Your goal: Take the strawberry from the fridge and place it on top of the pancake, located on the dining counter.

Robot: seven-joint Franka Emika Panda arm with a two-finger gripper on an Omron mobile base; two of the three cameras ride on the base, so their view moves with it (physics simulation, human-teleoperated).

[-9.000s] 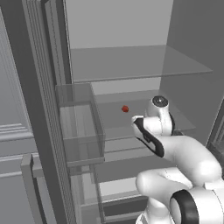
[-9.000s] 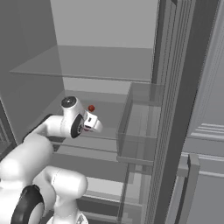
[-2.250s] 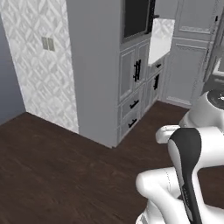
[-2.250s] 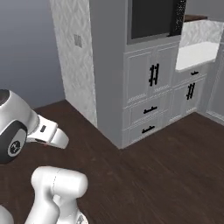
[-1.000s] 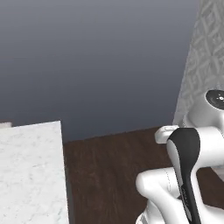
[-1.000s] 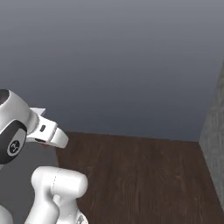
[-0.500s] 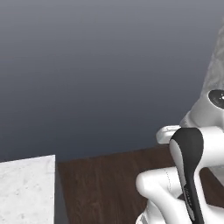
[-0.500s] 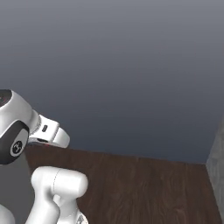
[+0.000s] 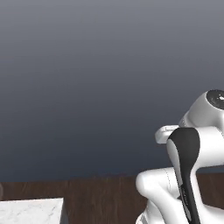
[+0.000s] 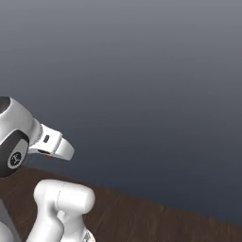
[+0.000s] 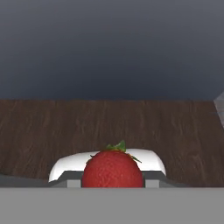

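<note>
Left base view is showing the dining counter corner, near left. I am carrying the strawberry, jaws of the gripper pinching its sides. It looks soft and light, so I am squeezing gently.

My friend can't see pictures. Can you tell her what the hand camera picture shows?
A red strawberry with green leaves sits at the bottom, held in the shut gripper. Beyond it lies a dark wood floor under a plain grey-blue wall.
</note>
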